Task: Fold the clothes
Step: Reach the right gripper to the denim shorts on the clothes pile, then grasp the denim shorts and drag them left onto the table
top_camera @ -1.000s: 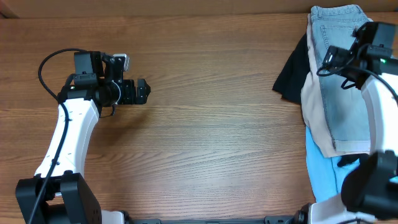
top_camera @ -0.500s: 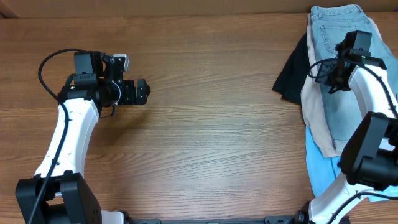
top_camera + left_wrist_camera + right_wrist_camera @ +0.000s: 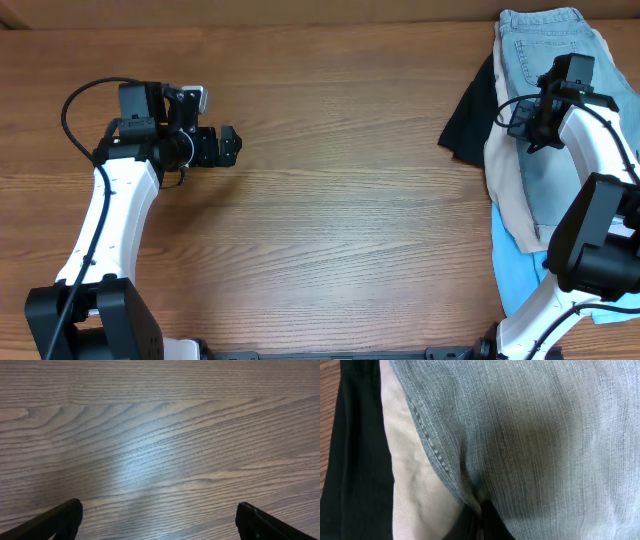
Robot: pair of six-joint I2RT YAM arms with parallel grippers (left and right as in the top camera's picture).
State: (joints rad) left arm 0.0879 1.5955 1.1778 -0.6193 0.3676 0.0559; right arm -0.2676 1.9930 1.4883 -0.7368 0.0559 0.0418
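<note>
Denim shorts (image 3: 545,55) lie lengthwise, front to back, at the table's (image 3: 350,200) right edge, their inner edge seemingly pinched in the closed right gripper (image 3: 482,520) directly above, while the wide-open left gripper (image 3: 231,147) hangs well apart.

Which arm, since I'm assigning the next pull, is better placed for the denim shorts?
Right: the right gripper is shut on the denim shorts; the left gripper hangs open far across the table.
</note>
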